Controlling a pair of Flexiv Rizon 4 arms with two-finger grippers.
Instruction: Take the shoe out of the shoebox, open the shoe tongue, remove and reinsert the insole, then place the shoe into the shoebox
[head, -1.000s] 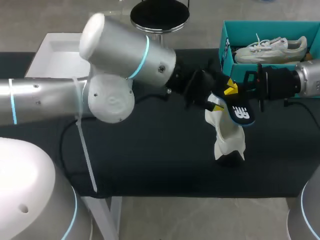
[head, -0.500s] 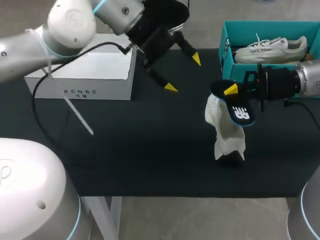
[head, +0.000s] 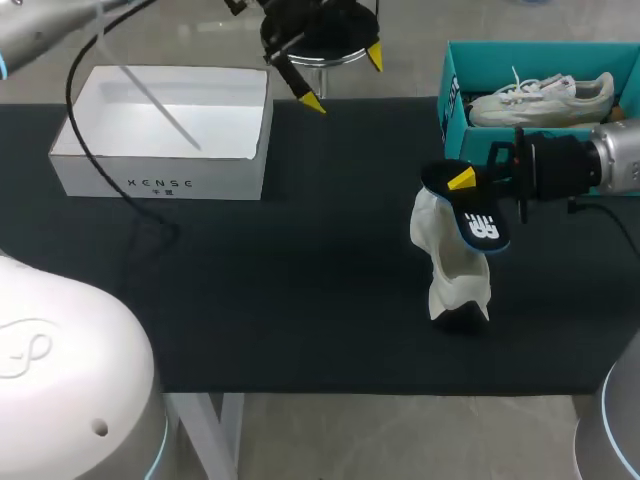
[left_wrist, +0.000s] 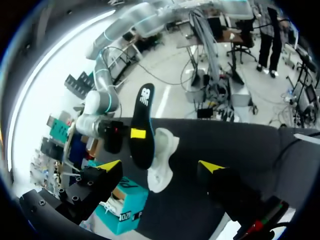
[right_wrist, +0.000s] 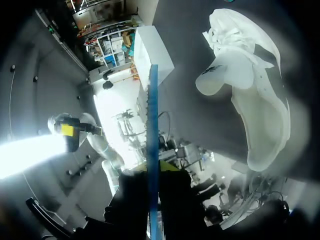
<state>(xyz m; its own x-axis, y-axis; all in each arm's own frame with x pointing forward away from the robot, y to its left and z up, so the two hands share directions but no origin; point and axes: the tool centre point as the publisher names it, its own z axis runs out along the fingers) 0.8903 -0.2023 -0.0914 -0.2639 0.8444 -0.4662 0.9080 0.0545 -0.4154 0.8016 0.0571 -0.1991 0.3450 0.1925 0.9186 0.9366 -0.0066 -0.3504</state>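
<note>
A white shoe (head: 452, 265) stands on the black table mat, right of centre, touched by neither gripper. Just above it my right gripper (head: 465, 180) is shut on a black insole (head: 480, 225) with a white logo. In the right wrist view the insole (right_wrist: 153, 125) runs edge-on out from between the fingers (right_wrist: 170, 180), and the shoe (right_wrist: 250, 95) lies beside it. My left gripper (head: 343, 78) hangs open and empty over the table's far edge. From the left wrist view the insole (left_wrist: 142, 125) and the shoe (left_wrist: 162, 160) lie well ahead of that open gripper (left_wrist: 160, 166).
A teal shoebox (head: 455, 100) at the far right holds a second white shoe (head: 540, 97). An open white box (head: 165, 130) sits at the far left. The left arm's cable trails over the white box.
My left arm has drawn back from the shoe toward the far edge, and its gripper has opened wide. The right gripper and insole have not moved.
</note>
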